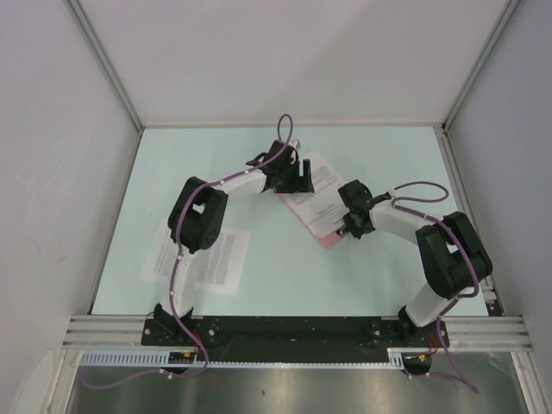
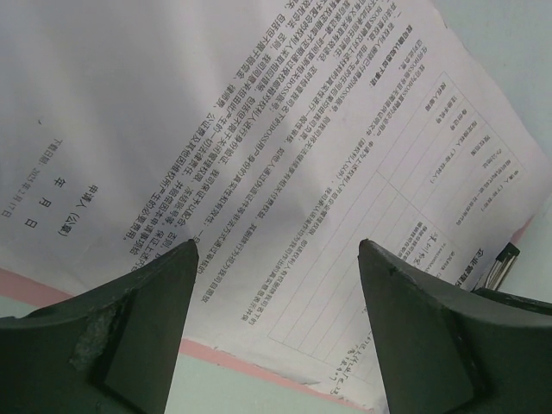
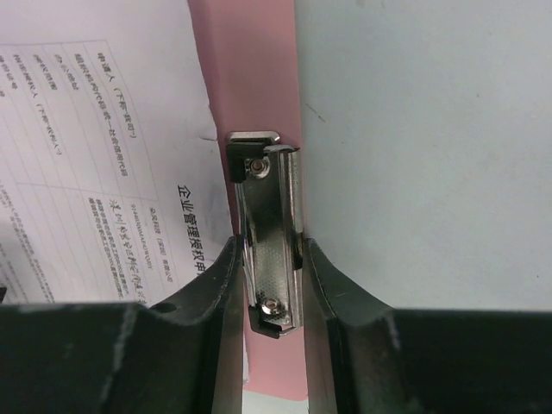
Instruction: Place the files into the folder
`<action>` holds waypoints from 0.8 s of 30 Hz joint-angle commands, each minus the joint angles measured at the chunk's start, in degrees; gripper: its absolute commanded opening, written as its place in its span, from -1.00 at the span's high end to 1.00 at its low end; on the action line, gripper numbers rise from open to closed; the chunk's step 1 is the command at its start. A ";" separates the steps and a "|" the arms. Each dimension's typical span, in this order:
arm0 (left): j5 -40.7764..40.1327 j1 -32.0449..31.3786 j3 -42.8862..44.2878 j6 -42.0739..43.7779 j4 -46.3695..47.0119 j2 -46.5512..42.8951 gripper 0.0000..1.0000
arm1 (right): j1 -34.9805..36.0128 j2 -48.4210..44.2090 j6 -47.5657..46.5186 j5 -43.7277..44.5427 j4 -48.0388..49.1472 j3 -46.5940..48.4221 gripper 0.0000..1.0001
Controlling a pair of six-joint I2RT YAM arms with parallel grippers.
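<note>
A pale mint-green worktop (image 1: 285,272) sits boxed in by plain light-grey panel walls (image 1: 293,60) along its left, far and right edges, with slanting aluminium posts (image 1: 105,67) rising from both far corners, an aluminium rail (image 1: 108,330) along the near edge and brushed metal sheeting (image 1: 285,392) beyond it, all evenly lit.

My overhead camera sits above and behind both arm bases and looks down and forward over the whole table (image 1: 285,276) from far off. The left wrist camera looks out between the fingers of the left gripper (image 2: 276,250), very close over a printed sheet (image 2: 259,129) on the pink folder (image 2: 34,285). The right wrist camera looks past the right gripper (image 3: 267,246), close on the folder's metal clip (image 3: 269,216), which sits between its fingers. All three views share the folder and that sheet.
</note>
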 commanded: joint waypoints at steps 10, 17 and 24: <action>-2.25 -3.06 -5.02 -1.94 -3.96 -3.00 -0.64 | -0.44 -11.83 -7.22 1.34 17.30 -17.18 1.00; -1.73 -3.06 -5.11 0.78 -4.13 -1.78 -0.66 | -2.29 -15.52 -14.79 -3.14 27.93 -24.19 1.00; -2.00 -3.41 -4.58 4.56 -5.62 -1.16 -0.66 | -2.73 -16.32 -17.60 -7.53 41.90 -29.21 1.00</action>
